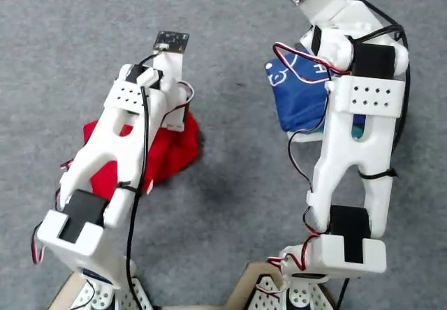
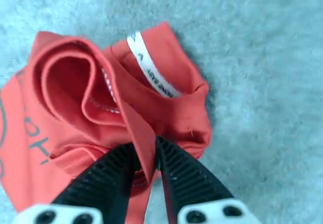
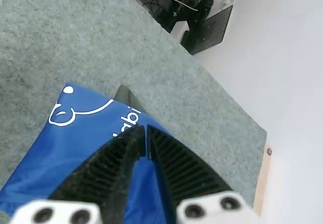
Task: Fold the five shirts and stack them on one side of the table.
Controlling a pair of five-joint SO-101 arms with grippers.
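- Fingers of the left gripper were pinched on a raised fold of the red shirt, the cloth caught right at their tips.
- From that pinch the rest of the red shirt lay ahead of the fingertips. The collar and its white neck label were farthest out, and a rolled opening lay to one side.
- The shirt was a crumpled heap with no clear long axis. The pinched ridge ran roughly in line with the fingers, so any pull to spread it would probably have to start along that line.
- The left arm stood directly over the red shirt and was plainly the nearer one.
- The right arm was well apart, over the blue shirt.
- The right gripper had its fingers pressed together, tips high over the blue shirt. Whether any cloth was caught between them could not be told.
- The blue shirt looked already folded, a compact block on the right arm's side of the table, likely the start of the stack.
- The surface was a grey, felt-like table covering, which would likely drag on the cloth rather than let it slide.
- A wide strip of covering separated the two shirts, enough room to open out the red one.
- Beyond the blue shirt the table edge was near, with dark equipment on the floor past it.
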